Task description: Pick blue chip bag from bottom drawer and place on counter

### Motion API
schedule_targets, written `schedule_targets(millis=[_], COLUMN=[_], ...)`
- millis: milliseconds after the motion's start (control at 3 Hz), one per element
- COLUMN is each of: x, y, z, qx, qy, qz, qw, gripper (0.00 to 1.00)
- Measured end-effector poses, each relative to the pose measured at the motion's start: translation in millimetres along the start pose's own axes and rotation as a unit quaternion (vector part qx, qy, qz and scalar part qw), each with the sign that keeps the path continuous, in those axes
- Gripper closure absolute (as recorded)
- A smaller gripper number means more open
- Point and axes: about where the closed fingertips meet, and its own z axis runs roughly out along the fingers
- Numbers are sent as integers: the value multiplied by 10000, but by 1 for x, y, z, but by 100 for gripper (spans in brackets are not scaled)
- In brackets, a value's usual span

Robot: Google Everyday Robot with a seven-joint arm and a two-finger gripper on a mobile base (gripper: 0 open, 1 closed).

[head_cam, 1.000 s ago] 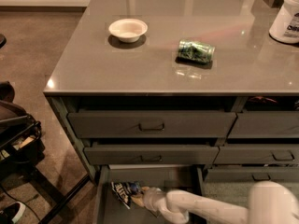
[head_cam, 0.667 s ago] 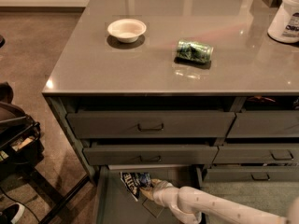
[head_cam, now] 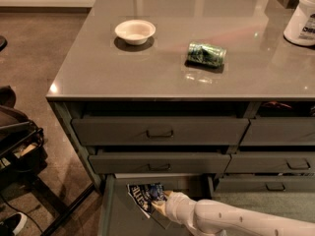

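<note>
The gripper (head_cam: pixel 158 205) sits inside the open bottom drawer (head_cam: pixel 116 215), near its back middle. Its fingers look clamped on one edge of the blue chip bag (head_cam: pixel 144 194). The bag hangs well above the bottom drawer's floor, its long axis slanting up and left from the grip and its printed face toward the camera. A straight lift would probably clear the middle drawer front (head_cam: pixel 158 162) behind the bag. An edge pinch on slick foil could still slip before reaching the counter (head_cam: pixel 162 77) surface.

Bottom drawer (head_cam: pixel 120 216) with the tool (head_cam: pixel 158 205) inside is cut off below
</note>
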Motion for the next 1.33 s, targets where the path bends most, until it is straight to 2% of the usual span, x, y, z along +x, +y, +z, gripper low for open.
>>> schedule_targets(millis=[333,667,1000,1333], x=[0,-21,-53,-99], y=[0,-3,28,39], z=[0,-29,-93,-155], qx=[0,51,15,108], qy=[0,4,2,-180], qz=[0,-138,17,18], qw=[10000,9999,10000,9998], gripper=[100,100,100,100])
